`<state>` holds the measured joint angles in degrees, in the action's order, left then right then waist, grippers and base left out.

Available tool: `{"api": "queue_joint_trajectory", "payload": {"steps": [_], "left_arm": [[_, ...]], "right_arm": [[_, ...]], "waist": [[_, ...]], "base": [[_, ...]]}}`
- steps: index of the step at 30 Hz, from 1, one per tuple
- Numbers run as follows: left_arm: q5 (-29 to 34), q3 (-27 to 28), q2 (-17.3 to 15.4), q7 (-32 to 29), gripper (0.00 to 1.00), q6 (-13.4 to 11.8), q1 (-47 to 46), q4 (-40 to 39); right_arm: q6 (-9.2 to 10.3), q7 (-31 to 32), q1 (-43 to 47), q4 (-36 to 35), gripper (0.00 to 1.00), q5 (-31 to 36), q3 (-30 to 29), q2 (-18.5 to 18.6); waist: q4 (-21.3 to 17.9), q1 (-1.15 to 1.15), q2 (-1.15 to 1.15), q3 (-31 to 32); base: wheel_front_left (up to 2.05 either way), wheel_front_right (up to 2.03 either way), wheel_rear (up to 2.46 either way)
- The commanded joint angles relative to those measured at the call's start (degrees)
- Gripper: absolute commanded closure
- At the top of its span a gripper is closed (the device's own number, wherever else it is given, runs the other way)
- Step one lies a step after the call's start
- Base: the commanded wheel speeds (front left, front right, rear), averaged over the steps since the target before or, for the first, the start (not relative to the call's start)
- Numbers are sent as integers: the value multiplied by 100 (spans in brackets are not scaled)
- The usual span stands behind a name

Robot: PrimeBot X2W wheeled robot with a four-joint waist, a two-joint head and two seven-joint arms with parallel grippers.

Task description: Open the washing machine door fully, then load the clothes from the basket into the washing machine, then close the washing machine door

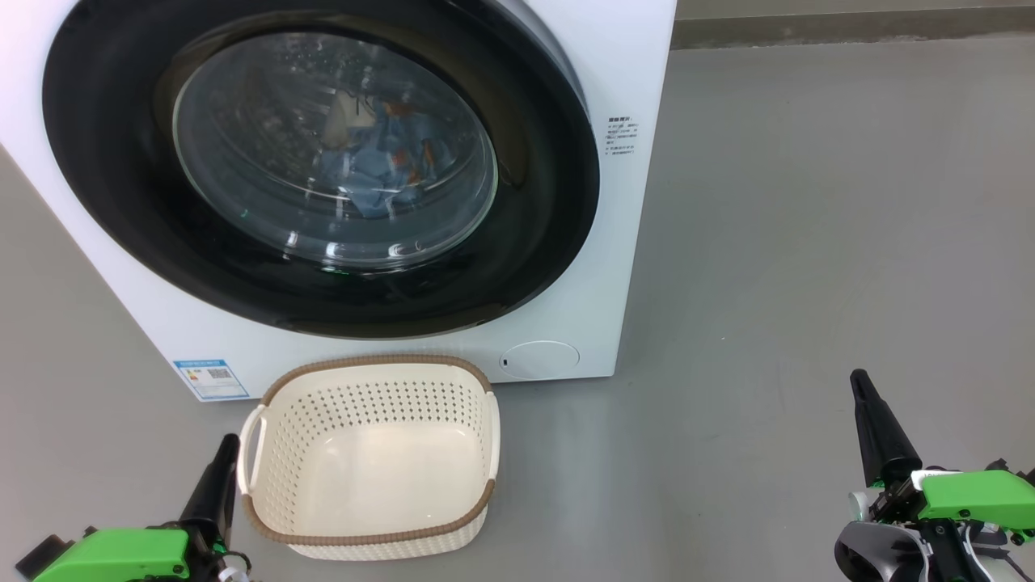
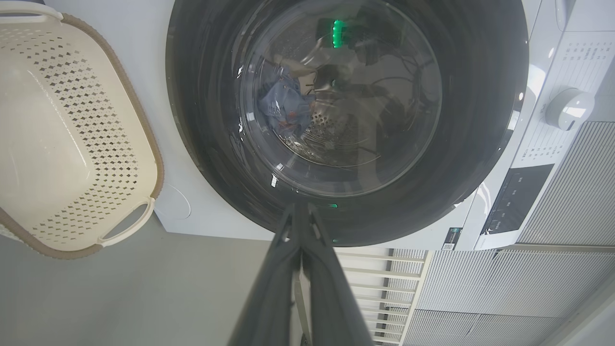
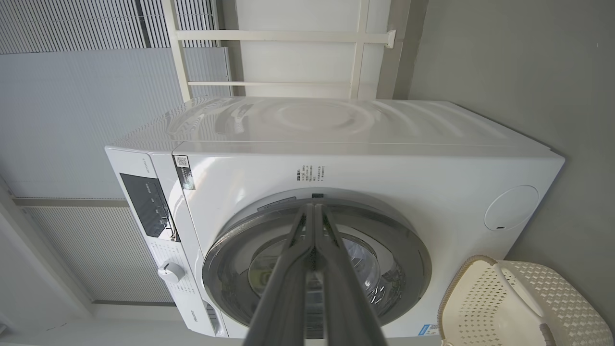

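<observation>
The white washing machine [image 1: 623, 242] fills the upper left of the head view, and its round black-rimmed door [image 1: 105, 186] lies flat against the front. Blue clothes [image 1: 380, 170] with orange spots lie in the drum behind the glass; the left wrist view shows the same clothes [image 2: 283, 105]. In front of the machine, on the floor, stands the cream basket [image 1: 372, 541] with nothing in it. My left gripper [image 1: 229, 440] is shut and empty just left of the basket. At the lower right, far from the machine, my right gripper [image 1: 859, 378] is shut and empty.
Grey floor [image 1: 808, 242] stretches to the right of the machine. A blue label sticker [image 1: 210, 378] and a round cover [image 1: 540, 360] sit low on the machine's front. The control panel with its dial [image 2: 569, 108] is at the machine's top. Ribbed wall panels [image 3: 72, 96] stand behind it.
</observation>
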<state>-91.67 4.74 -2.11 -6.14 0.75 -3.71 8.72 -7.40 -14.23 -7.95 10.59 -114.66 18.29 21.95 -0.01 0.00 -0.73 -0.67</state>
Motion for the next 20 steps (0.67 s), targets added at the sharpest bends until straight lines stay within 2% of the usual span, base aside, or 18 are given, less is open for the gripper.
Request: {"api": "queue_joint_trajectory", "payload": {"steps": [1, 20], "left_arm": [[-45, 195, -76, -26, 100, -9, -228, -174], [-45, 194, -76, -26, 100, -10, -228, -176]], "right_arm": [[-9, -29, -76, -167, 100, -41, 103, 140], [-9, -56, -82, -183, 100, -71, 137, 169]], "waist": [[0, 0, 0, 0], [0, 0, 0, -1]], "base": [[0, 0, 0], [0, 0, 0]]}}
